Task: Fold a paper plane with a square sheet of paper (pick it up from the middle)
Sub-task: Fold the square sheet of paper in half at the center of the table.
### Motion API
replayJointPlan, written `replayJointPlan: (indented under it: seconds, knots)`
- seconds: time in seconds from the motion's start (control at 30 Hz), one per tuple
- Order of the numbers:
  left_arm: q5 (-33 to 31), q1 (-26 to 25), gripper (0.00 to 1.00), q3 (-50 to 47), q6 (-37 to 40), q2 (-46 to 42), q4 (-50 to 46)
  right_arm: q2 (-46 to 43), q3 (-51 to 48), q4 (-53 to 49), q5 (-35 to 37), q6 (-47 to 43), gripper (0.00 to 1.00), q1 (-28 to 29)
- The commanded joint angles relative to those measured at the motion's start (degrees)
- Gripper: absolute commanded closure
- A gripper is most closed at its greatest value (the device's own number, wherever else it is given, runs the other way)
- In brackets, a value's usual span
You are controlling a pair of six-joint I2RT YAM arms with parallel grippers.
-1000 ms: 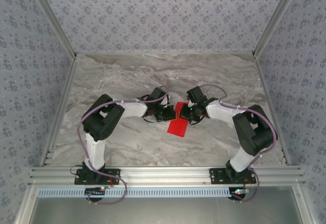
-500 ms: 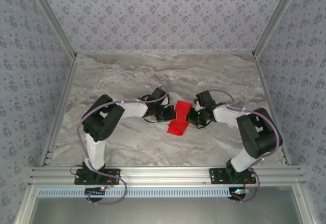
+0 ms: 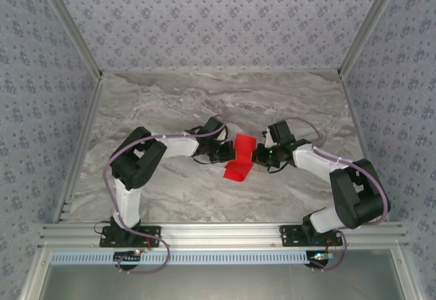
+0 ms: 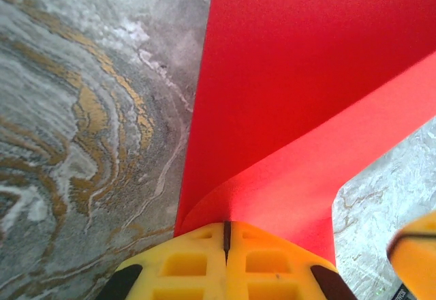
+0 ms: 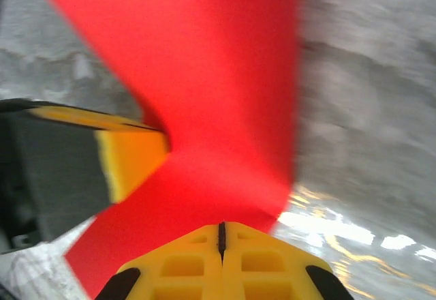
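The square sheet of paper (image 3: 240, 158) is bright red and lies curved between my two grippers on the middle of the marble table. My left gripper (image 3: 230, 153) is shut on the sheet's left edge; in the left wrist view its yellow jaws (image 4: 225, 226) press together on the paper (image 4: 286, 88), which bends up and away. My right gripper (image 3: 256, 155) is shut just off the sheet's right edge; in the right wrist view the closed yellow jaws (image 5: 221, 226) are empty in front of the paper (image 5: 204, 88), and the left gripper's yellow finger (image 5: 133, 157) shows beyond it. No paper plane shape is visible.
The marble tabletop (image 3: 204, 102) is walled by patterned panels at the back and sides. An aluminium rail (image 3: 218, 232) runs along the near edge by the arm bases.
My right arm has swung outward to the right and its gripper has shifted right, moving away from the curved red sheet. The left arm has stayed put.
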Motion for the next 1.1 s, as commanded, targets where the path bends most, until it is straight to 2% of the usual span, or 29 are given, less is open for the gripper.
replayJointPlan:
  seconds: [0.0,0.3,0.53,0.67,0.73,0.83,0.93,1.07]
  knots:
    - [-9.3,-0.4,1.0,-3.9,0.6,6.4,-14.2,4.0,2.8,3.9,-1.5,-0.5,1.0,0.9]
    - [-9.4,-0.7,1.0,-4.1,0.5,6.1,-14.9,12.4,2.7,10.1,-3.0,-1.3,1.0,-0.7]
    - [-9.8,-0.7,1.0,-5.2,-0.3,6.0,-14.9,9.2,-4.8,10.3,-2.3,-2.6,1.0,-8.2]
    - [-9.7,-0.7,1.0,-5.5,-0.3,6.1,-14.7,5.3,-4.8,8.5,-1.6,-3.2,1.0,-11.2]
    - [-9.8,-0.7,1.0,-5.4,-0.3,6.0,-14.7,3.4,-3.2,7.5,-1.5,-3.4,1.0,-10.6]
    - [-9.8,-0.7,1.0,-5.2,-0.3,6.0,-14.7,3.2,-0.5,7.2,-1.8,-3.2,1.0,-6.5]
    - [-9.8,-0.8,1.0,-4.9,-0.3,6.0,-14.8,6.0,1.8,8.3,-1.6,-3.1,1.0,-2.5]
    - [-9.7,-0.8,1.0,-4.6,-0.2,6.4,-15.1,11.5,3.6,12.5,-3.9,-1.4,1.0,-0.9]
